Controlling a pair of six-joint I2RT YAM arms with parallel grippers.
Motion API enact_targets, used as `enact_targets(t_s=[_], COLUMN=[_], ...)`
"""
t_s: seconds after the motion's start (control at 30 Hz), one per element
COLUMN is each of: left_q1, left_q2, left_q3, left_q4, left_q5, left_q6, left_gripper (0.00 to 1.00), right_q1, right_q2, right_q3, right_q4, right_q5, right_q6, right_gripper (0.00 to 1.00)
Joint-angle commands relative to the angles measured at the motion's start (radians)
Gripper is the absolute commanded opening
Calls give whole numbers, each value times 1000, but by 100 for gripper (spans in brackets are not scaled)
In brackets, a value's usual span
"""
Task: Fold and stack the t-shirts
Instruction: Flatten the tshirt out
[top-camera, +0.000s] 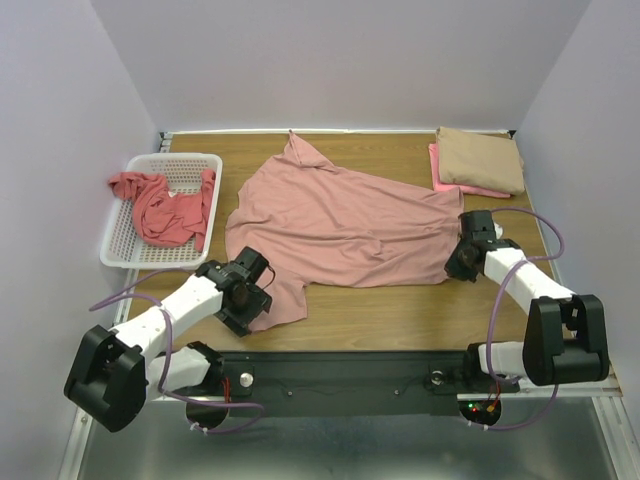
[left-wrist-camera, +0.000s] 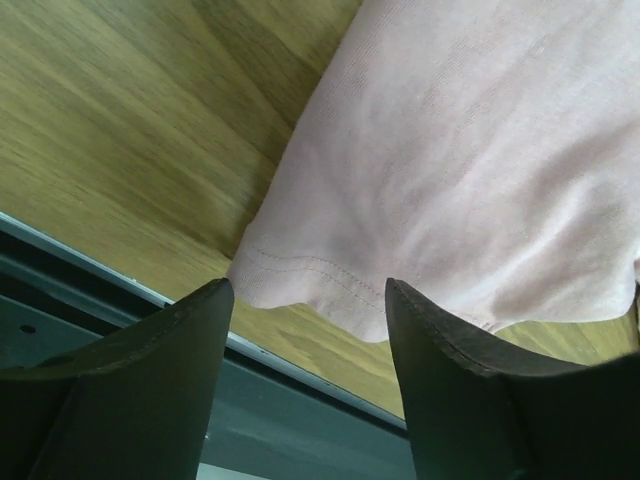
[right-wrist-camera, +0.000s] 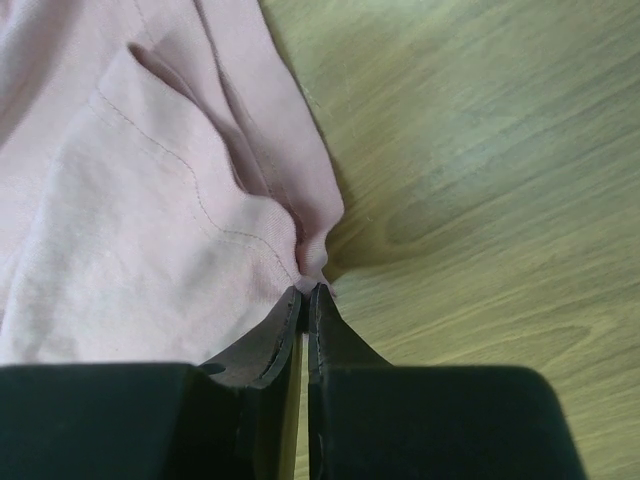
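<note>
On wood table (top-camera: 400, 310), dusty-pink shirt (top-camera: 340, 225) spread; lavender walls (top-camera: 340, 60).

Wood table (top-camera: 400, 310) w/ metal front rail (top-camera: 350, 380); plain pale lilac walls (top-camera: 330, 60) on 3 sides.

right gripper (right-wrist-camera: 307, 292) jaws: pinching dusty-pink t-shirt (right-wrist-camera: 130, 230) edge | cloth bunched | wooden table (right-wrist-camera: 480, 150) alongside

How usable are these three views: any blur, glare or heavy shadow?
Top external: even, soft light, sharp throughout, no glare on the dusty-pink t-shirt. Left wrist: hem stitching crisp, the left gripper's fingers dark and slightly soft. Right wrist: the right gripper's fingers nearly black silhouettes, a small shadow beside the pinched cloth.
</note>
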Motion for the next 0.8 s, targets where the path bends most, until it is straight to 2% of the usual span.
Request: enact_targets(t_s=[0.0,0.07,0.43,0.53,0.57,0.63,0.67,0.77], left_q1=[-19,-20,-20,-22,-22,-22,-22,-22], left_q2=[-5,-5,136,189,200,223,228,225], left_q3=[12,13,56,73,76,82,85,85], left_q4=[-57,-57,-73,-77,-81,-83,-84,-75], left_q5=[-55,-58,-69,-73,-75,-75,-73,-78], left_q6=[-75,-80,-69,-58,-57,-55,-52,-37], left_gripper=[64,55,53,36,21,12,2,0], right_q1=[-12,-17,-28,-31,-32,-37,-37,-40], right_q2=[13,21,12,13,13,12,12,9], right_q3=[59,61,59,59,59,59,59,59], right_q4=[22,21,22,24,24,26,27,29], right_q5=[-23,-26,-30,-29,-26,-26,-26,-32], right_q6=[-19,-22,-27,-28,-30,-28,-28,-28], right_gripper=[1,1,1,1,1,1,1,1])
